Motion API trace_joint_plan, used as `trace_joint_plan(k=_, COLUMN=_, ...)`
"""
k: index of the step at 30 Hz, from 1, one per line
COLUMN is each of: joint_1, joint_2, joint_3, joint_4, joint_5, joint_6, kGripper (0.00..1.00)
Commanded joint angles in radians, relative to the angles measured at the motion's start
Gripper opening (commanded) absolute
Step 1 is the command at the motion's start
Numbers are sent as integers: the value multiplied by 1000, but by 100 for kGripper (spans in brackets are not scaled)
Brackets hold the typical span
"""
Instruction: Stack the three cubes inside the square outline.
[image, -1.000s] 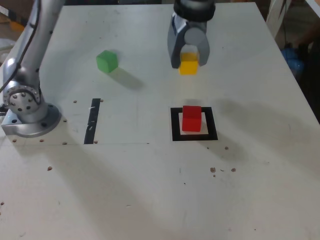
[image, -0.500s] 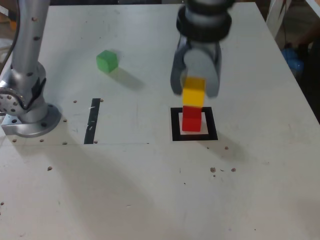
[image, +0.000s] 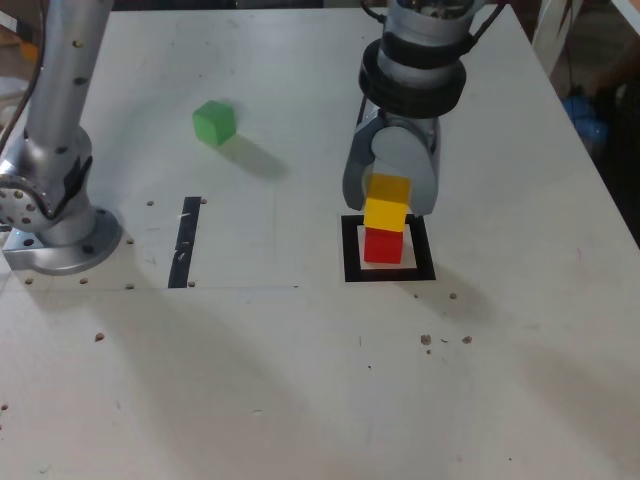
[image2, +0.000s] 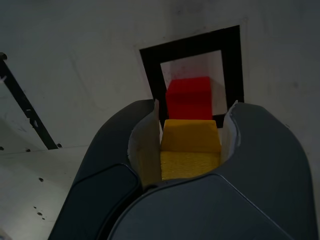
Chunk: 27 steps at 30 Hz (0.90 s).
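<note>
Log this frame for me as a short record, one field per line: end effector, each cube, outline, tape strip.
end effector: closed on the yellow cube, fingers at either side of it
yellow cube: held over the red one in the exterior view; whether they touch, cannot tell
red cube: on the white centre inside the outline
green cube: on the table, apart from the others, toward the exterior view's left
square outline: black frame, white centre
tape strip: short, straight, black, between arm base and outline
</note>
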Motion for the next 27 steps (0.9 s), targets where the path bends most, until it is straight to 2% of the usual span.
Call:
trace_joint_plan(k=1, joint_1=15, joint_2=-1, joint_3=14, joint_4=-3, joint_5=2, joint_6=5, kGripper=25)
trace_joint_plan(k=17, joint_1=36, joint_2=-10, joint_3=67, joint_4=-76, joint_5=-8, joint_6=8, kGripper=27)
trace_joint_plan(k=27, joint_1=44, joint_2=-1, joint_3=76, joint_4=-91, joint_5=-7, joint_6=15, kGripper=30)
